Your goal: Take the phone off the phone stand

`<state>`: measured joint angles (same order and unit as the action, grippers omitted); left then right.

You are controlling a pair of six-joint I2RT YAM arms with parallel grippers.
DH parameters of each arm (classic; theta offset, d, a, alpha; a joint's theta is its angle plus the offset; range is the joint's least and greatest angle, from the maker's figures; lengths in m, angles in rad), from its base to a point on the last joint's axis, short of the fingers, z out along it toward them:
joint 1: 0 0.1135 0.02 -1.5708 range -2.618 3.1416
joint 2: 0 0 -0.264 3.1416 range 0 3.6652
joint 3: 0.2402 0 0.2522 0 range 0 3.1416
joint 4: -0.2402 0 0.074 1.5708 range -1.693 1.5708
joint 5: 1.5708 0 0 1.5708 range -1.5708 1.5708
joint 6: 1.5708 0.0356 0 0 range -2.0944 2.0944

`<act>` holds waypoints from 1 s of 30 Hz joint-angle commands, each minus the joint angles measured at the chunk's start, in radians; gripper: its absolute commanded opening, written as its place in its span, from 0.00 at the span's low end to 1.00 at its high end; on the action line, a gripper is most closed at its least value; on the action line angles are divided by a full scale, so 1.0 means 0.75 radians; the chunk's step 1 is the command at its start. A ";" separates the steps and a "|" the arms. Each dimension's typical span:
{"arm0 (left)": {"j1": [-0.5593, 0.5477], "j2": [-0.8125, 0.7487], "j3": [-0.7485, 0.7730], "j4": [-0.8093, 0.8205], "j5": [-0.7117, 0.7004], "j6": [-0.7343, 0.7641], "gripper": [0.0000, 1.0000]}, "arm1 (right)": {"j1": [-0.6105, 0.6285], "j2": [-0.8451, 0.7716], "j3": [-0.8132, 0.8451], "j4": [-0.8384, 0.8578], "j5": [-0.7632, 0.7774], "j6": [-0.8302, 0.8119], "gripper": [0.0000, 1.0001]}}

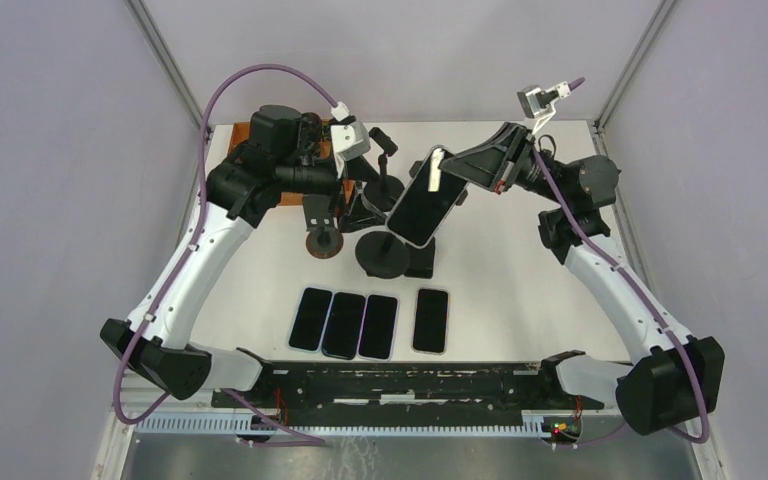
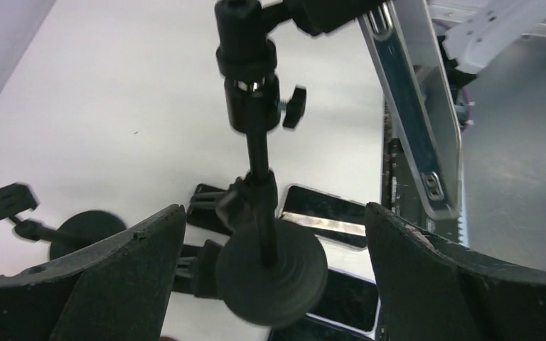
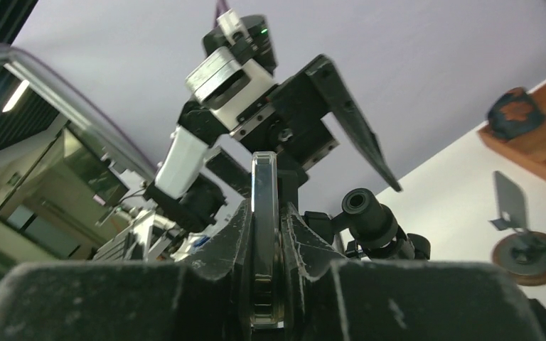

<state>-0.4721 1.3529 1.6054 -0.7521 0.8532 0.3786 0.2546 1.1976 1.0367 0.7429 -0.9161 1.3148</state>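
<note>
Broadly, the white matte bench (image 1: 520, 300) carries everything. The left arm (image 1: 210, 250), white-shelled with black joints and a purple cable looping over it, rises from its near corner, bends at the elbow and reaches inward and down toward the middle. The right arm (image 1: 610, 280) mirrors it from the other corner, its wrist raised and turned toward the centre. The stand (image 1: 381, 254) is matte black: a round, flat, heavy-looking base, a thin straight pole and a ball-joint head with a small knob (image 2: 295, 106). The left jaws are spread wide, one blunt black finger (image 2: 135, 256) on each side of the pole high up, well above the base, touching neither. The phone (image 1: 422, 208) is a slim slab with a glossy dark screen and a bright metal edge, tilted above the base at the stand's head; whether the clamp there grips it cannot be told. The right jaws are clamped on its upper end, rough black pads pressed against both flat faces, with the rounded edge showing between them. Four dark glossy spare phones (image 1: 345, 325) lie flat at the near side, three side by side and one slightly apart.
</note>
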 commanded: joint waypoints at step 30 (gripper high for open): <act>-0.002 -0.076 -0.007 -0.383 0.472 0.336 0.48 | 0.495 0.117 0.081 0.448 0.209 0.040 0.00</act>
<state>-0.4725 1.3380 1.6028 -1.0027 1.1751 0.5655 0.6128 1.3090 1.0172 0.9218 -0.8696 1.3384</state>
